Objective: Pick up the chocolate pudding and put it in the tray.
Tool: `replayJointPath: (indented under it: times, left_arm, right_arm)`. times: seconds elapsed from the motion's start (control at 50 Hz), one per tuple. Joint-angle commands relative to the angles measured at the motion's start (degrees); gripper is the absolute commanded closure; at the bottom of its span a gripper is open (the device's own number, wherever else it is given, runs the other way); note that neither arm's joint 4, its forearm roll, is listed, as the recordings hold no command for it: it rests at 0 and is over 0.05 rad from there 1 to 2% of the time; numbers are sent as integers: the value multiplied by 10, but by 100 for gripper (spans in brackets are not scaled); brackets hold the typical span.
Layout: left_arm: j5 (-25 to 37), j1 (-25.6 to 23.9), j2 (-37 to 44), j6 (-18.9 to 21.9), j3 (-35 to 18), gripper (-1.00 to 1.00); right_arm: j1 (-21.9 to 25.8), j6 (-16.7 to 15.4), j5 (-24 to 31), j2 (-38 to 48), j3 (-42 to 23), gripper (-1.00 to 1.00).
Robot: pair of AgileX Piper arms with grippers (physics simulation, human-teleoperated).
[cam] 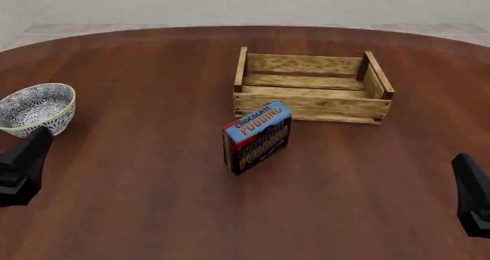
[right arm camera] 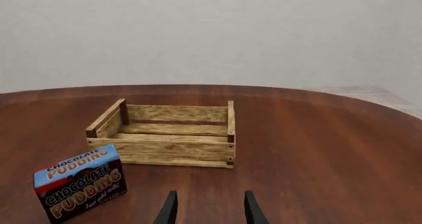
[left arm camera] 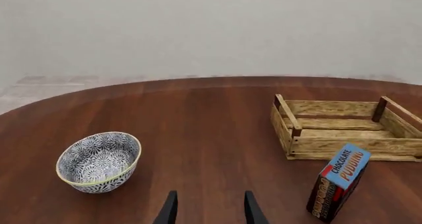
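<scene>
- Dark wood table (cam: 137, 214) carries everything you need.
- Light-wood tray (cam: 310, 104) sits far of centre, long side running left to right, nothing in it.
- White-and-grey bowl (cam: 37, 108) rests far left; ignore it.
- Chocolate pudding (cam: 257, 138) stands upright just near of the tray, close but apart.
- Your left gripper (left arm camera: 209, 210) and right gripper (right arm camera: 209, 209) both hang with fingers parted, holding nothing; the carton lies about midway between them, so either arm reaches it.

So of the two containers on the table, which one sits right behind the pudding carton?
The wooden slatted tray, just beyond the chocolate pudding. The patterned bowl sits far off at the table's left, near the left end effector.
</scene>
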Motion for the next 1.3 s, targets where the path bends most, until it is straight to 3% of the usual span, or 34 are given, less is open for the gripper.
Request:
replayJointPath:
  times: [0.02, 0.06, 0.08, 0.2, 0.24, 0.38, 0.46, 0.48, 0.6, 0.7, 0.76, 0.82, 0.96, 1.04, 1.06, 1.14, 1.3]
  left_arm:
    - [-2, -7, 81, 13, -66, -100]
    - [5, -10, 98, 16, -86, -100]
    - [7, 5, 133, 52, -108, -100]
    - [16, -1, 181, 61, -159, -100]
    - [16, 8, 192, 91, -173, -100]
    - [23, -45, 270, 101, -233, -100]
    - [27, -78, 303, 81, -259, -100]
    - [25, -110, 328, 71, -275, -100]
    - [30, -136, 373, 54, -308, -100]
    - [28, -149, 433, 75, -337, -100]
    - [32, -160, 454, 66, -350, -100]
    - [25, -163, 484, 102, -360, -100]
    - [61, -217, 540, 50, -422, -100]
    - [70, -242, 554, 58, -439, -100]
    - [75, -247, 562, 77, -446, -100]
    - [89, -256, 597, 55, -474, -100]
    - [86, -273, 657, 72, -509, -100]
  right_arm:
    - [1, 1, -1, 0, 1, -100]
    - [1, 0, -1, 0, 1, -100]
    - [1, 0, -1, 0, 1, -100]
    - [1, 0, -1, 0, 1, -100]
    - [1, 0, -2, 0, 1, -100]
    - [1, 1, -2, 0, 1, -100]
    - [0, 2, -2, 0, 1, -100]
    - [1, 2, -2, 0, 1, -100]
    - [1, 1, -3, 1, 1, -100]
    - [0, 1, -3, 1, 1, -100]
    - [0, 1, -3, 1, 1, -100]
    - [-1, 2, -3, 0, 1, -100]
    - [0, 2, -2, 1, 1, -100]
    - [0, 3, -2, 1, 1, -100]
    - [-1, 3, -2, 1, 1, -100]
    - [-1, 3, -2, 1, 1, -100]
    - [-3, 6, -2, 0, 1, -100]
